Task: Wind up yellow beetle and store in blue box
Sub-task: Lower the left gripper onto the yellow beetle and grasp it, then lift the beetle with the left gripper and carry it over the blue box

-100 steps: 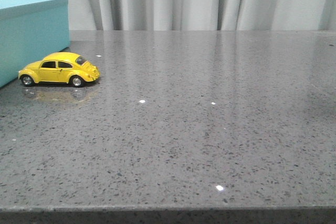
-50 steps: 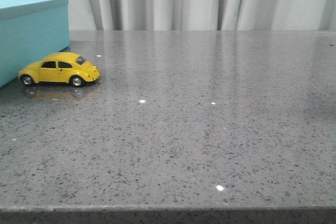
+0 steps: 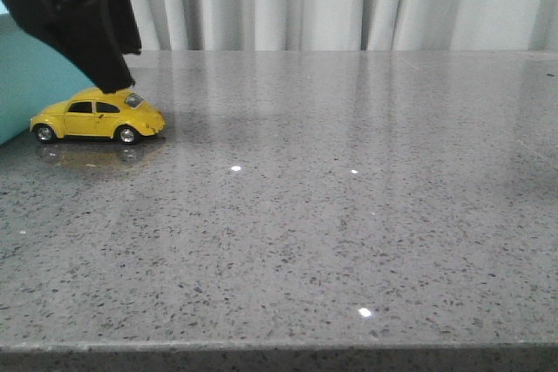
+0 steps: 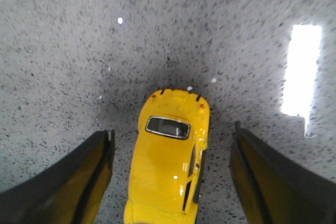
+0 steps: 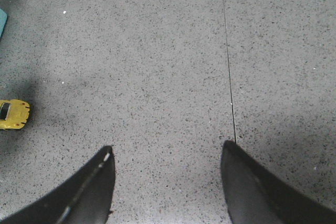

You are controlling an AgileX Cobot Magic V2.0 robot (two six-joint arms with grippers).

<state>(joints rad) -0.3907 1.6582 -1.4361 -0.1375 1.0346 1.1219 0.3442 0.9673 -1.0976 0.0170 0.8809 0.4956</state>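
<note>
Glossy yellow beetle (image 3: 96,116) — dark windows — on a grey speckled table (image 3: 349,215); turquoise box (image 3: 26,84).

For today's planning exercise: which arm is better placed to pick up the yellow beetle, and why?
The left. Its open left gripper already straddles the yellow beetle, fingers on either side. The right gripper hangs open over bare table, with the car off to one side.

Left gripper (image 3: 112,84) hides part of the blue box (image 3: 22,84). Yellow beetle (image 4: 169,161) cropped at wrist-view edge; nose unseen.

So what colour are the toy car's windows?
Dark, nearly black, on the yellow beetle; the front view shows them best.
</note>
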